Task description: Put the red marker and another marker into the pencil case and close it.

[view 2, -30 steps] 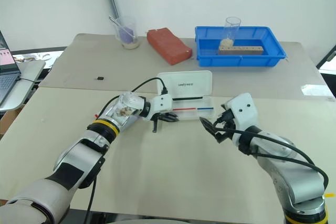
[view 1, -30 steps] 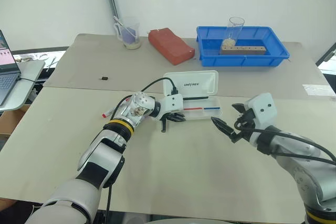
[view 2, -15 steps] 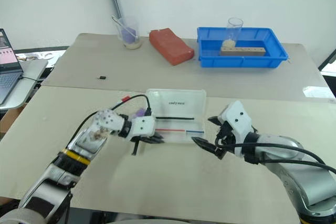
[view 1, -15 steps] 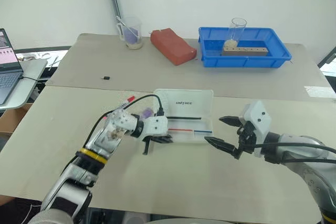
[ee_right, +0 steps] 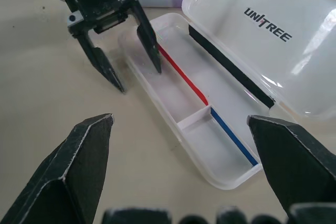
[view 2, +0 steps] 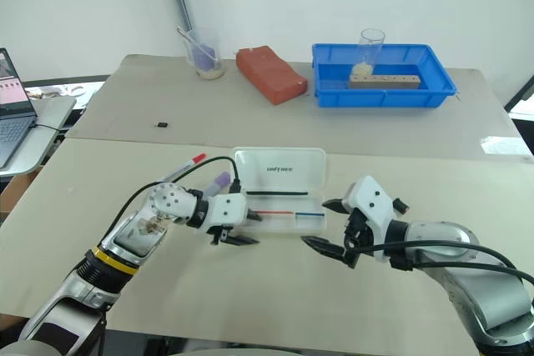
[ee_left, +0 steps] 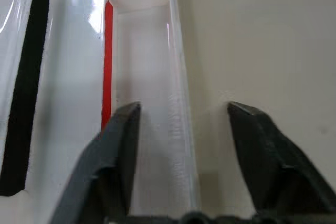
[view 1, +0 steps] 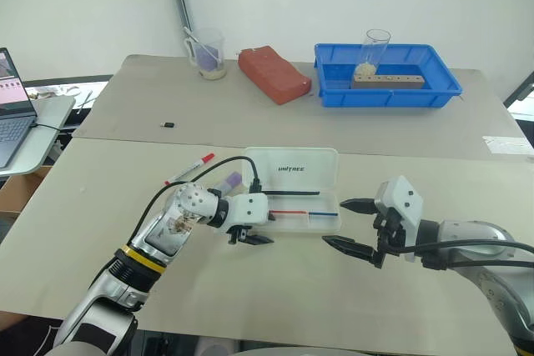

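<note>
While the flat white translucent plastic pencil case [view 1: 294, 192] lies open at the table's middle, its lid with dark "unitree" lettering is tipped back on the far side. A thin red strip [ee_right: 181, 71] and a thin blue strip [ee_right: 233, 137] are seen along the tray's inner wall, with a black strip [ee_right: 231, 75] along the hinge side. The slim white red-capped marker [view 1: 188, 169] is left on the beige table [view 1: 275, 289], to the left of the case and slightly farther off. The chunky lavender highlighter with purple cap [view 1: 229, 181] is found just beside the case's left end, behind the left arm. The left gripper [view 1: 249, 238] is held at the case's near-left corner, fingers apart, one over the tray and one outside the near wall, nothing clamped. The right gripper [view 1: 344, 224] is held just right of the case, fingers spread wide, nothing between them. At the far edge a blue plastic tray [view 1: 386, 74] holding a clear glass [view 1: 372, 50], a red brick-like block [view 1: 273, 73] and a clear cup [view 1: 207, 52] are seen.
</note>
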